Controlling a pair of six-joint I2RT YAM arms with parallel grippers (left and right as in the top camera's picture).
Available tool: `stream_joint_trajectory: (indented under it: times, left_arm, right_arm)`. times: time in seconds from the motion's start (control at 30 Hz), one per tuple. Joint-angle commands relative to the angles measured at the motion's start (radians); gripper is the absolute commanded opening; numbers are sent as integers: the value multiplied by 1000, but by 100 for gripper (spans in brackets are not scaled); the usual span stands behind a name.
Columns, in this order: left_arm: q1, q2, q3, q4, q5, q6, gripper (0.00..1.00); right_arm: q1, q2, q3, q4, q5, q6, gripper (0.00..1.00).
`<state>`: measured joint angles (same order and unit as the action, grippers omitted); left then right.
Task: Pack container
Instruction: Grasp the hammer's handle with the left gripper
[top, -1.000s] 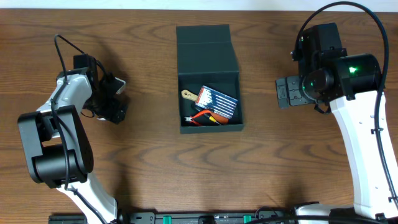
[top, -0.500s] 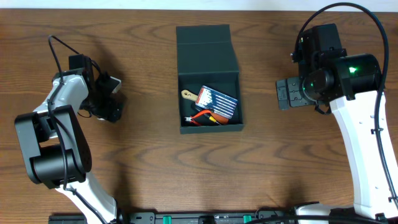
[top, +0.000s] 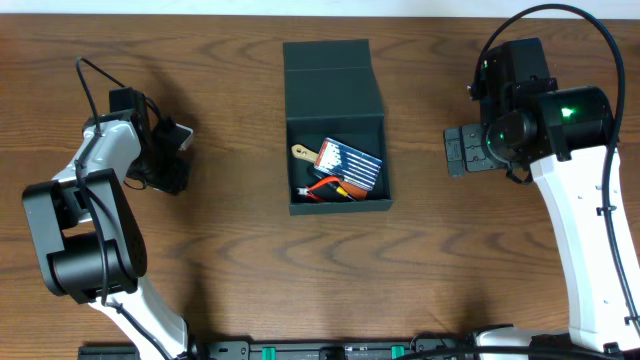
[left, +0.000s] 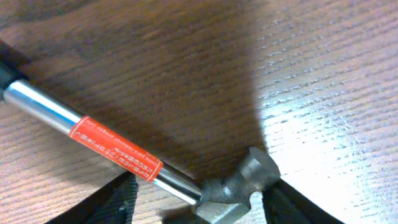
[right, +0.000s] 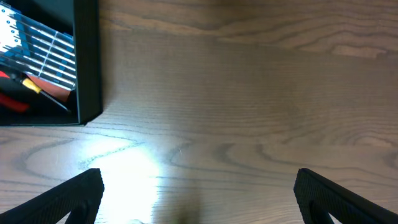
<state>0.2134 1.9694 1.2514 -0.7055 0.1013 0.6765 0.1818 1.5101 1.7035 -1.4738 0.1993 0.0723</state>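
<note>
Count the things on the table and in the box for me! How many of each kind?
Container: 1
Hammer: 1
Blue striped pack: 1
Wooden-handled tool: 1
Red pliers: 1
Yellow screwdriver: 1
Total: 6

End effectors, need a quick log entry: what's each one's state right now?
Left end effector: open, straddling the hammer.
Right end effector: open, empty.

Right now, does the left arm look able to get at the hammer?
Probably yes: the left gripper hangs open right over the hammer, fingers either side of its head, nothing between them.
</note>
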Motion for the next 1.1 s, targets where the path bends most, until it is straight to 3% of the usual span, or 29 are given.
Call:
stream_joint_trajectory:
  times: [0.0, 0.57, 0.67, 0.83, 0.97, 1.07]
  left_arm:
    - [4, 50, -25, -14, 23, -9, 57]
    - [3, 50, -25, -16, 23, -62, 37]
    - [3, 50, -25, -19, 23, -65, 28]
    - [3, 50, -25, -19, 23, -69, 26]
    - [3, 50, -25, -19, 24, -69, 19]
    - [3, 49, -25, -18, 24, -79, 6]
  right_arm:
    - [-6, 1, 0, -3, 11, 18, 99]
    - [-6, 1, 0, -5, 11, 17, 99]
    - [-6, 1, 0, -8, 11, 17, 99]
    - [-6, 1, 0, -9, 11, 17, 99]
    - [-6, 1, 0, -12, 11, 17, 99]
    - [-6, 1, 0, -11, 11, 17, 99]
